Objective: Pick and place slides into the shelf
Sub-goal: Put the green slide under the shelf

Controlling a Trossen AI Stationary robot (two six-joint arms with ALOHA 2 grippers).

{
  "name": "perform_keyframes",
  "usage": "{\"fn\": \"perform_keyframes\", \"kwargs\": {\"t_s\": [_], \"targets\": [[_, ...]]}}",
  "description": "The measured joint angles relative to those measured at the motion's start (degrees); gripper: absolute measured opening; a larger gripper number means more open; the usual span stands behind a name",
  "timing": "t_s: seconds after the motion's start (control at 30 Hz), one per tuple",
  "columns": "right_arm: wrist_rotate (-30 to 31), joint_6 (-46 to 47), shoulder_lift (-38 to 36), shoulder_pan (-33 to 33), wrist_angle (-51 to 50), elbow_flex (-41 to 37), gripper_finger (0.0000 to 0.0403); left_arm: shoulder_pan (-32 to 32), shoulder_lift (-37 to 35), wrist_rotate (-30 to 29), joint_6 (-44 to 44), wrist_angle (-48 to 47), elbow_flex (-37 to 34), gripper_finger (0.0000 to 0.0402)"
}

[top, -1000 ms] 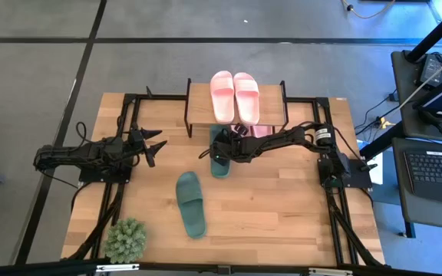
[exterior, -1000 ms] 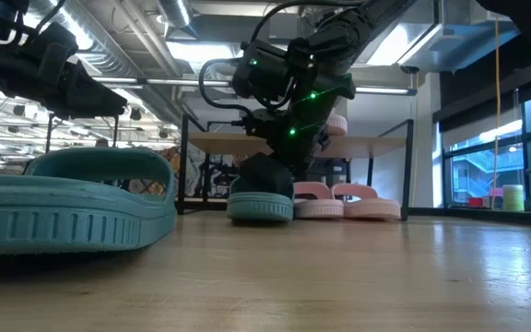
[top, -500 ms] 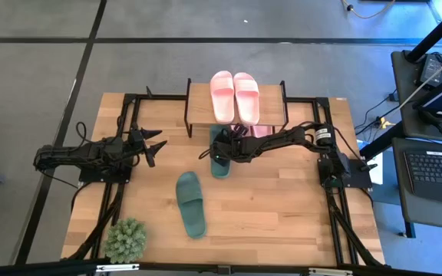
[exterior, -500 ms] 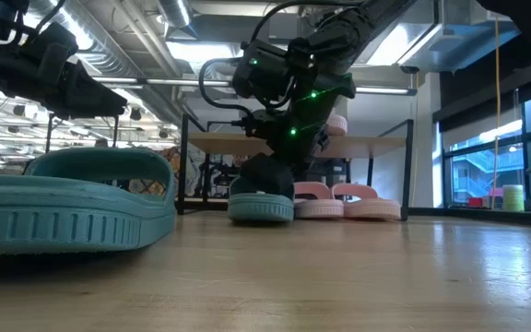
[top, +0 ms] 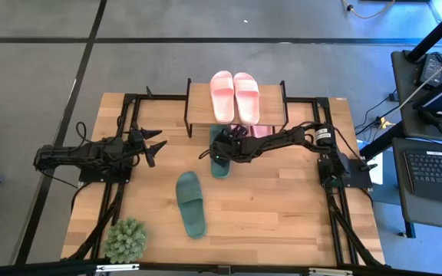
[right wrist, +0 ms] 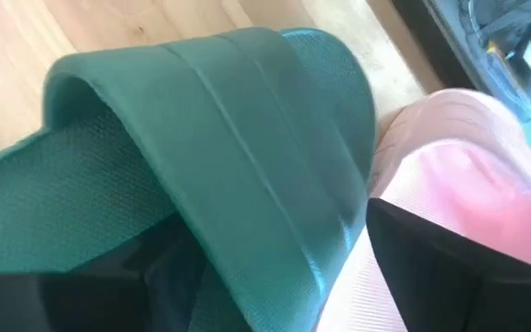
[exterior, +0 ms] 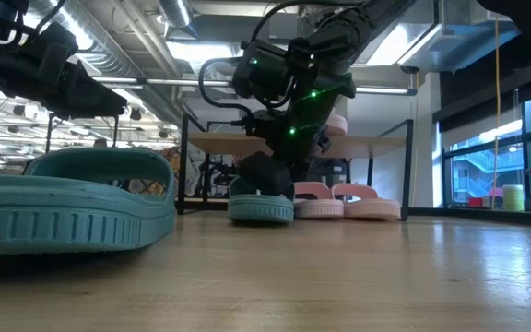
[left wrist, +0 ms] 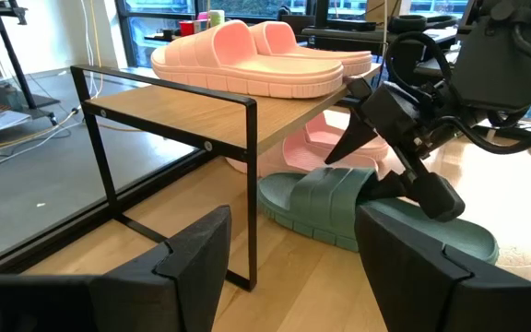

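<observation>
- The shelf (top: pixel 235 107) stands at the far edge of the table (top: pixel 282 215); two pink slides (top: pixel 235 96) lie on its top board, and more pink ones (left wrist: pixel 325 148) lie below.
- One green slide (top: pixel 219 152) lies half under the shelf, long axis near to far.
- The right gripper (top: pixel 232 141) has its fingers spread wide around this slide's strap.
- The other green slide (top: pixel 191 203) lies alone, nearer.
- The left gripper (top: pixel 153 144) waits at the left, fingers open and holding nothing.

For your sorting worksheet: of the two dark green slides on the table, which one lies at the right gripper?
The green slide at the shelf's front edge, partly under the shelf; the right gripper is at its strap. The other green slide lies alone mid-table.
</observation>
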Motion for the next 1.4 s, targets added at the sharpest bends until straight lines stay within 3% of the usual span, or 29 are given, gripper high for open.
{"fn": "perform_keyframes", "kwargs": {"t_s": [0.43,0.83,1.4], "targets": [[-4.1,0.5,-0.1,0.0,-0.6,1.0,0.0288,0.0,0.0,0.0,0.0,0.0,0.0,0.0224],[-4.3,0.7,-0.1,1.2,-7.9,4.7,0.0288,0.0,0.0,0.0,0.0,0.0,0.0,0.0225],[-3.9,4.0,-0.1,4.9,-10.7,4.8,0.0288,0.0,0.0,0.0,0.0,0.0,0.0,0.0224]]}}
